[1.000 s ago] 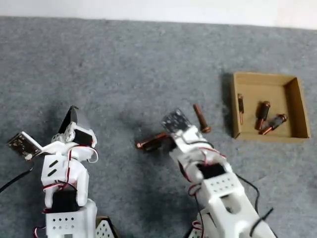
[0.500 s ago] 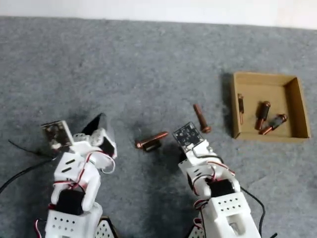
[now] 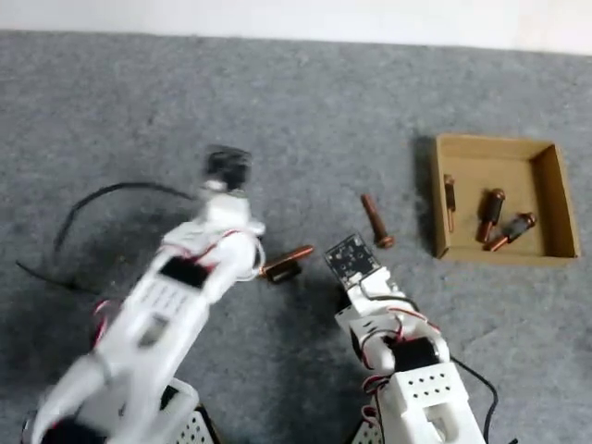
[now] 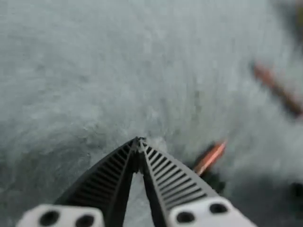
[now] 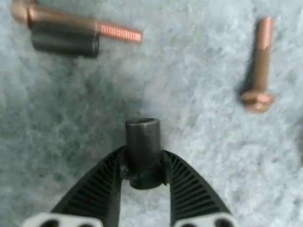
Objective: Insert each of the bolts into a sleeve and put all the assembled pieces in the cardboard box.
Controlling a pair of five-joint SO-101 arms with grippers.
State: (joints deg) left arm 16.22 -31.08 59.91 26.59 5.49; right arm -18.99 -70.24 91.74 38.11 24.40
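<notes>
Since it carries everything, start with the grey felt-like counter (image 3: 277, 102) that runs right across the high view. Two white jointed robot arms come up from the near edge. The left arm (image 3: 176, 287) stretches diagonally toward the middle, and the right arm (image 3: 407, 370) has its wrist near the centre.

Off to the right sits the open, square, brown cardboard box (image 3: 490, 141). It's got three assembled pieces in it, each a copper bolt in a dark sleeve:
- the first piece (image 3: 450, 203) lies along the wall facing the middle of the counter
- the second piece (image 3: 490, 215) is about mid-box
- the third piece (image 3: 513, 231) lies tilted just beside the second

The right claw (image 5: 143, 163) is clamped on a short black tube sleeve (image 5: 142, 137), whose open end points away from the claw. The left claw (image 4: 138, 144) has its fingers pressed together with nothing between them, over bare counter.

Out on the counter, a lone copper hex-head bolt (image 3: 376, 220) lies by itself between the box and the right arm's wrist. A second copper bolt (image 3: 294, 254) lies between the two arms. A loose black sleeve (image 3: 282, 272) sits right against its head end, side by side with it rather than slid over it.
</notes>
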